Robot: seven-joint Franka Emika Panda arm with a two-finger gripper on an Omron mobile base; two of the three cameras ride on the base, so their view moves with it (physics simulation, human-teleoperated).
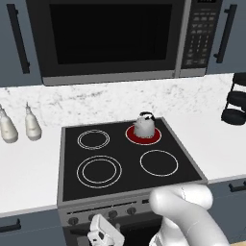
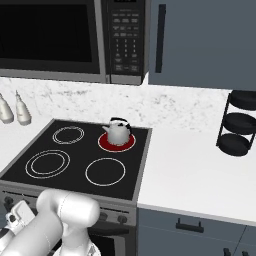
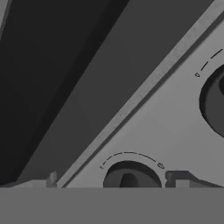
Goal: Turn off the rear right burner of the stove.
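The stove [image 1: 126, 166] [image 2: 80, 156] is a black glass cooktop over a grey front panel with a row of dark knobs [image 1: 112, 214]. Its rear right burner [image 1: 144, 141] [image 2: 117, 147] glows red, and a small grey kettle [image 1: 144, 124] [image 2: 118, 131] stands on it. My gripper [image 1: 102, 230] [image 2: 16, 212] hangs low, close to the left part of the knob row. In the hand view the gripper [image 3: 114, 180] is open: its fingertips [image 3: 177, 177] stand on either side of one knob [image 3: 131, 177], the left tip clearly apart from it. A second knob [image 3: 214, 103] sits at the right edge.
A black microwave [image 1: 108, 36] [image 2: 55, 32] hangs above the stove. Two pale bottles [image 1: 31, 126] [image 2: 21, 112] stand on the left counter and a black tiered rack [image 1: 236, 103] [image 2: 239, 127] on the right counter. The three other burners are plain black.
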